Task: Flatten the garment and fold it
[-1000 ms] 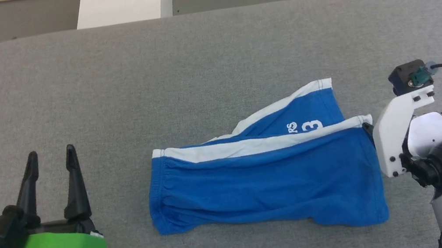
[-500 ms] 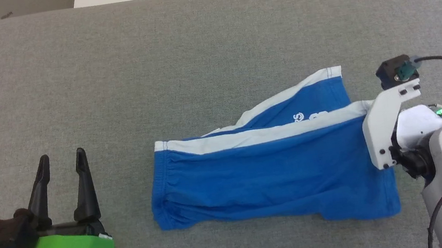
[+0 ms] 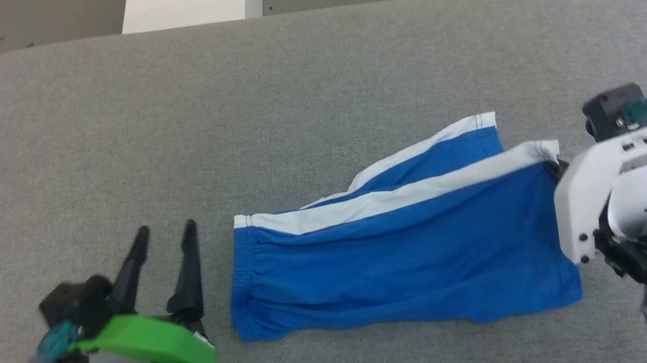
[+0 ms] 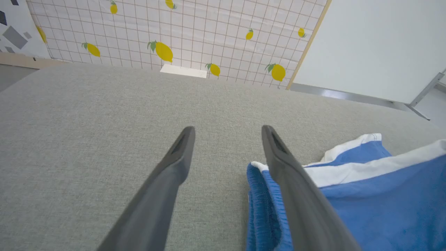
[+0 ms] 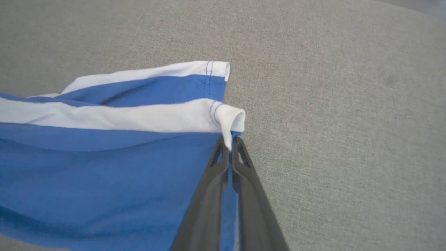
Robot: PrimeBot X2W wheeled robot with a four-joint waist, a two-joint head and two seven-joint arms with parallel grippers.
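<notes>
1. The shorts (image 3: 401, 260) lie on the grey desk (image 3: 282, 84), right of its middle and toward my side, with the waistband (image 3: 245, 278) to my left and the leg hems to my right
2. My right end effector (image 5: 228, 144) is pinched tight on the hem corner of the top leg, where the white stripe (image 3: 404, 198) ends; that corner curls up over my fingertips
3. My left end effector (image 3: 167, 232) is spread wide and holds nothing. It sits low just beside the waistband, one finger close against the gathered elastic; I cannot tell whether it touches
4. As I judge it, the flattening is nearly done: the shorts are doubled leg over leg and the blue top face is mostly smooth
5. What is left: the under leg (image 3: 454, 144) fans out past the far side of the top one, so the two layers need squaring, and then the fold across
6. Edges: the waistband is bunched in small wrinkles, the near long edge runs fairly straight, and it dips lower at the right hem
7. Room: there is wide bare desk beyond the shorts and off to my left, enough to pull and drag the cloth. The rounded far-left corner of the desk is well apart from it. I cannot tell how much room lies on my near side
</notes>
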